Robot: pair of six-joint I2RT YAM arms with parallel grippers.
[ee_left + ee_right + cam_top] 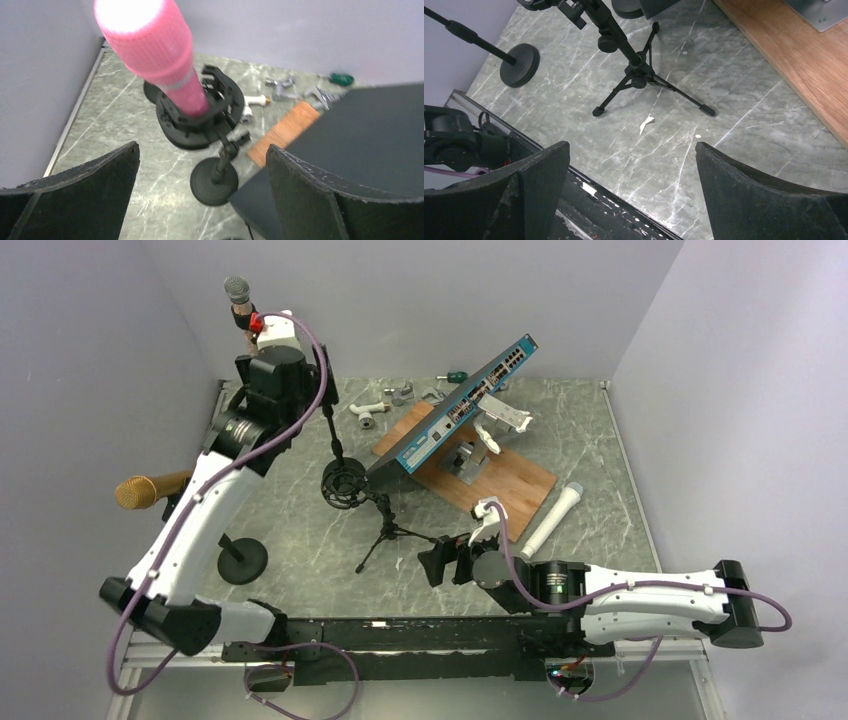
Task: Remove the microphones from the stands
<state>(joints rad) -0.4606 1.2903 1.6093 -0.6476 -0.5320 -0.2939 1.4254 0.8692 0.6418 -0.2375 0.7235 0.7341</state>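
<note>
Near edge, right side: right gripper (437, 565) hangs low over the table (300, 530), jaws spread wide, nothing between them.
Just ahead of it: a tripod (639, 80) stands on the marble; it is not touched.
Left of centre: a gold mic (140, 490) leans out toward the left wall, no part of this grasp as far as I can tell.
Mid-table, right: a white mic (552, 520) lies beside a board (500, 475) that carries a tilted switch (465, 405).
Raised at far left: left gripper (202, 147) is lifted high, jaws fully apart, holding nothing.
Task's thing: mic (155, 55) points its head up at the left wrist camera. Its body runs down into a black mount (192, 125) on a round-based stand (215, 181). It looks seated there, ahead of the fingers (100, 180) and not yet between them.
Step in hand: lining up on the mic before the grasp, judging by the open jaws and the mic up and left of centre in the wrist view.
Next move: bring the left fingers forward to either side of the body below the head, close firmly, then draw the mic out along its own axis.
Risk: a sideways pull may tip the stand, and the idle right arm could brace it.
</note>
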